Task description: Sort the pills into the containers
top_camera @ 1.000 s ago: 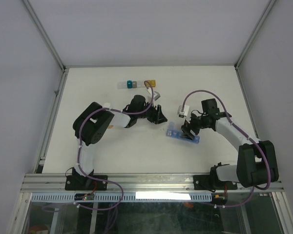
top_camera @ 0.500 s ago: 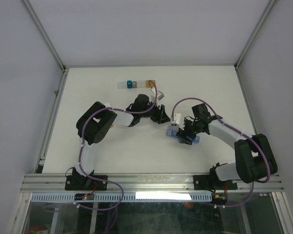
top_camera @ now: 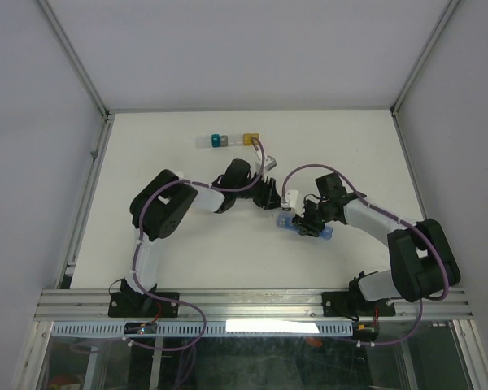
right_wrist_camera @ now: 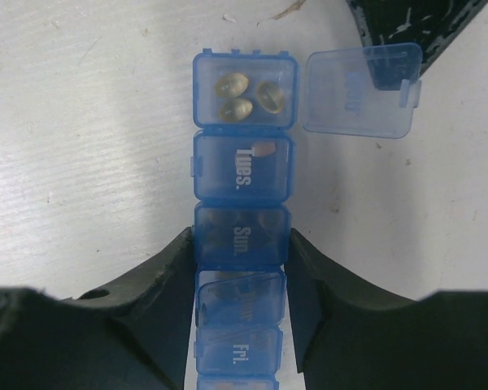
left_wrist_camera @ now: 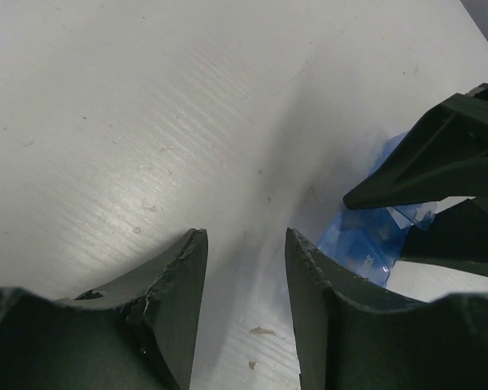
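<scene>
The containers are a translucent blue strip of lidded compartments (right_wrist_camera: 241,175) lying on the white table, also seen in the top view (top_camera: 325,234). My right gripper (right_wrist_camera: 240,237) is shut on the strip's sides at the "Sun." compartment; it shows in the top view (top_camera: 307,219). The strip's far end compartment is open, its lid (right_wrist_camera: 359,89) flipped aside, with three tan pills (right_wrist_camera: 244,93) inside. My left gripper (left_wrist_camera: 244,236) is open and empty, just left of the strip's open end (left_wrist_camera: 364,244), and shows in the top view (top_camera: 270,195). The clear pill bottles lie at the back of the table.
A row of clear bottles with teal, grey and yellow caps (top_camera: 228,140) sits at the back of the table. Metal frame posts and white walls bound the table (top_camera: 179,252). The left finger's tip (right_wrist_camera: 407,16) is close to the open lid.
My right gripper moved down onto the blue strip and now holds it. My left gripper moved right, closer to the strip's end.
</scene>
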{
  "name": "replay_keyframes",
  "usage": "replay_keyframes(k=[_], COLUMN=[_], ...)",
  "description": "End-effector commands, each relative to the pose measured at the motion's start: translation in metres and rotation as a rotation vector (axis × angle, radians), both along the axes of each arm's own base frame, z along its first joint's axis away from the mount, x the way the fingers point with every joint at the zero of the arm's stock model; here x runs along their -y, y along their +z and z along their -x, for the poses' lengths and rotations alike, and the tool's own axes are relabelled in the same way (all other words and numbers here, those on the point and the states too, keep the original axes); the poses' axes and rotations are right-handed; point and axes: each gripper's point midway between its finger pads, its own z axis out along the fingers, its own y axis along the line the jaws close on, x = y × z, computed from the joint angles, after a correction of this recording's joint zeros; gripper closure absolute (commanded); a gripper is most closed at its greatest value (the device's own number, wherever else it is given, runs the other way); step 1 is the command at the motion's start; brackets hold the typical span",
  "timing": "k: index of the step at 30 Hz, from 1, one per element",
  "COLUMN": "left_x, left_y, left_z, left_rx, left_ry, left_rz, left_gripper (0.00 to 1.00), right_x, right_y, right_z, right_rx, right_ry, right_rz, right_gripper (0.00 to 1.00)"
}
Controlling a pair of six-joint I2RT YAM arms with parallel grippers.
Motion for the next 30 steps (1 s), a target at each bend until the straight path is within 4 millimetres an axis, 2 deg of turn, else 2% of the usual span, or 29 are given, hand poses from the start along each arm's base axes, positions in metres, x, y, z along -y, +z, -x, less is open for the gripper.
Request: replay_keyframes(k=[1, 7, 15, 20, 26, 30], left_x=[0.007, 0.005, 0.000, -0.002, 0.004, 0.004], left_y=[0.033, 0.046, 0.057, 0.064, 0.049, 0.035], left_z=[0.015, 0.030, 0.045, 0.055, 0.067, 0.063], left_rx=[0.086, 0.122, 0.153, 0.156, 0.097, 0.037], left_ry=[-0.093, -0.160, -0.201, -0.204, -0.226, -0.186], left_rz=[0.090, 0.148, 0.179, 0.177, 0.126, 0.061], left_gripper=[0.56, 0.56, 0.56, 0.61, 0.69, 0.77], right_x=[-0.005, -0.003, -0.002, -0.002, -0.002, -0.002], right_y=[0.005, 0.002, 0.000, 0.000, 0.000, 0.000], right_z=[-0.009, -0.011, -0.011, -0.011, -0.011, -0.011], right_rx=[0.018, 0.007, -0.001, -0.005, -0.009, -0.010], right_ry=[-0.004, -0.019, -0.028, -0.033, -0.036, -0.037], right_rz=[-0.007, 0.007, 0.016, 0.015, 0.015, 0.014], right_gripper=[0.69, 0.75, 0.76, 0.76, 0.76, 0.76])
